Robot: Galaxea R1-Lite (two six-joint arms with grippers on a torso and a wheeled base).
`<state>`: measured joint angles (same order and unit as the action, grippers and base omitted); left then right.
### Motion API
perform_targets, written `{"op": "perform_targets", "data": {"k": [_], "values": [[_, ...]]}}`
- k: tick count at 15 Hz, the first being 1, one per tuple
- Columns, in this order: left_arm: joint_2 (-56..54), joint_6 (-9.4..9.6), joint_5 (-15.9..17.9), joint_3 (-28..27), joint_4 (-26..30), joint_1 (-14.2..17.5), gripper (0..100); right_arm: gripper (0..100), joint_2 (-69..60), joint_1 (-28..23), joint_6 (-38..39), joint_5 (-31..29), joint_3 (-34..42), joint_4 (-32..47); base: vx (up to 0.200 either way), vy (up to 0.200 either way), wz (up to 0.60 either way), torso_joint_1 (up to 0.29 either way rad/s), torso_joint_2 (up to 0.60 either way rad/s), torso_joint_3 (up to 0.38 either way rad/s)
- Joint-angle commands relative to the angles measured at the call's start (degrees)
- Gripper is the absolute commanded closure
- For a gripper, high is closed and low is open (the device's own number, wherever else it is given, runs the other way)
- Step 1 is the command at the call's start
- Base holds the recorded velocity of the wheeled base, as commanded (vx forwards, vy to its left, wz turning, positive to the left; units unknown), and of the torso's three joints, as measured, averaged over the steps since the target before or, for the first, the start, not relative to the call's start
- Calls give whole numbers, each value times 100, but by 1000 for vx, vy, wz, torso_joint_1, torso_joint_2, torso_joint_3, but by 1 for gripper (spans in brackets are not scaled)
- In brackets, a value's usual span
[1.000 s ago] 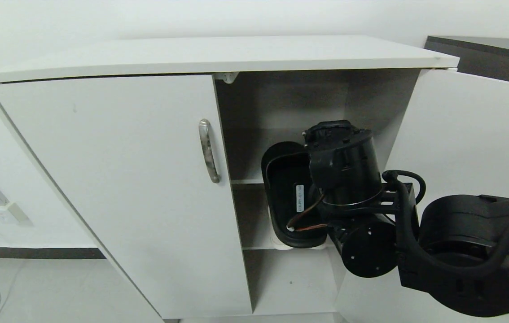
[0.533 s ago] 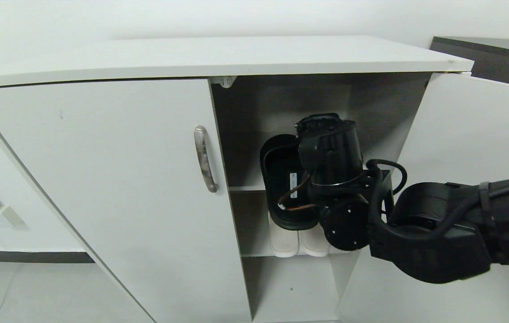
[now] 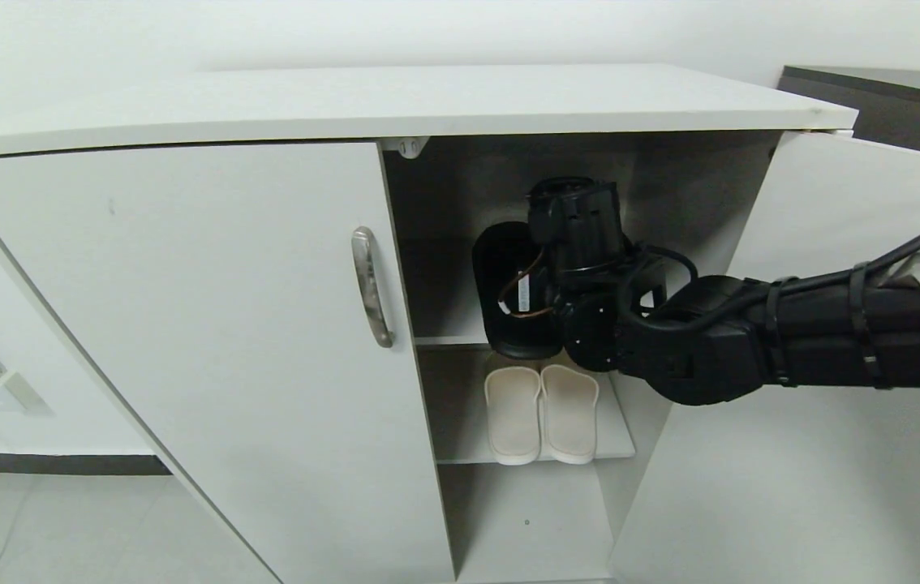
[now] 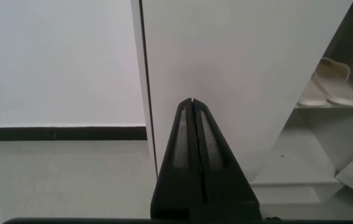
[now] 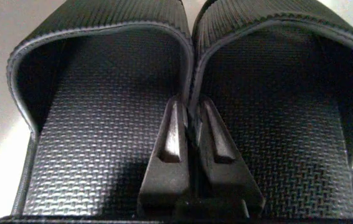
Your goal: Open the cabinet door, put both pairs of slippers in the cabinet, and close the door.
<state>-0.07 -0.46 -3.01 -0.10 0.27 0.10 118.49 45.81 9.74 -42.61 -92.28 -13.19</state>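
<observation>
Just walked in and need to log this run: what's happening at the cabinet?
The right end effector, shut on the black slippers, holds them at the upper shelf of the cabinet. The white slippers already lie on the shelf below. The right door stands open. The left end effector is shut, empty, facing the closed left door.

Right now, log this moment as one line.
right gripper shut on black slippers, at upper shelf | white slippers on lower shelf | right cabinet door open | left gripper shut, empty
</observation>
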Motion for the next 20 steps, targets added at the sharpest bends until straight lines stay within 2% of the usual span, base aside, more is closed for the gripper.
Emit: {"op": "perform_targets", "data": {"k": [1, 5, 14, 15, 20], "values": [[7, -6, -7, 1, 0, -1, 100, 100, 130, -90, 2, 112, -273, 132, 0, 0, 0, 0, 0, 0], [7, -6, -7, 1, 0, -1, 100, 100, 368, -187, 10, 174, -589, 159, 0, 0, 0, 0, 0, 0], [7, -6, -7, 1, 0, -1, 100, 100, 429, -195, 10, 218, -607, 168, 0, 0, 0, 0, 0, 0], [7, -6, -7, 1, 0, -1, 100, 0, 455, -195, 10, 218, -615, 168, 0, 0, 0, 0, 0, 0], [7, -6, -7, 1, 0, -1, 100, 0, 385, -169, 46, 200, -572, 150, 0, 0, 0, 0, 0, 0]]}}
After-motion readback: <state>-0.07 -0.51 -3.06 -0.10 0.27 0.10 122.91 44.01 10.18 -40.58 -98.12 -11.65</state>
